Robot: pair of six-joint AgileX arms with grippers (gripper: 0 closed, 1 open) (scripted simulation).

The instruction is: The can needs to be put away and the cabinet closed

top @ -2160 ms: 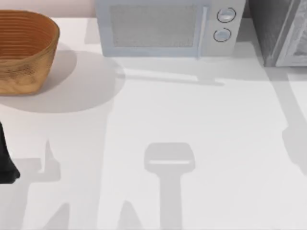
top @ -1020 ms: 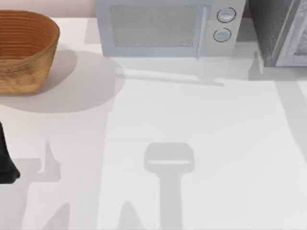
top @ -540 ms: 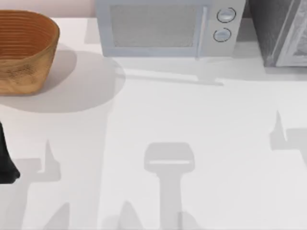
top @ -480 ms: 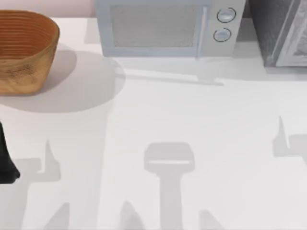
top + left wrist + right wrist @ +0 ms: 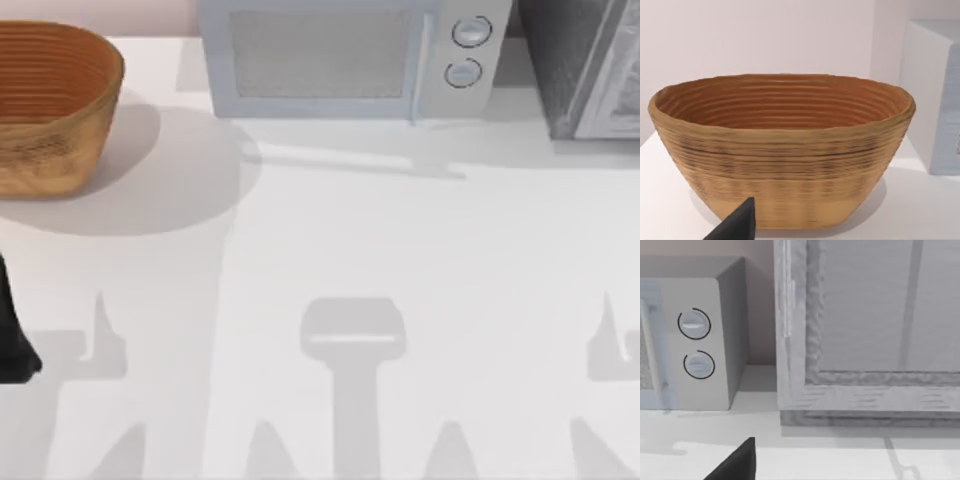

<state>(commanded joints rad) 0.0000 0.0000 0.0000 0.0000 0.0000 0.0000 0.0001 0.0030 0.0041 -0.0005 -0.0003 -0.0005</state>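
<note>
A: Well, the right hand (image 5: 737,462) faces the cabinet (image 5: 560,60) at the desk's far right corner. How open it is, I cannot tell.

B: The left hand (image 5: 735,225) is parked by the basket (image 5: 782,150). Where the can is, I cannot tell. A door (image 5: 870,305) not fully shut might swing open again.

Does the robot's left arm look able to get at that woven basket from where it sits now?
Probably yes. The left arm sits at the table's left edge, and the basket stands farther back on that same side. Bare table lies between them, and the left wrist view faces the basket squarely.
</note>
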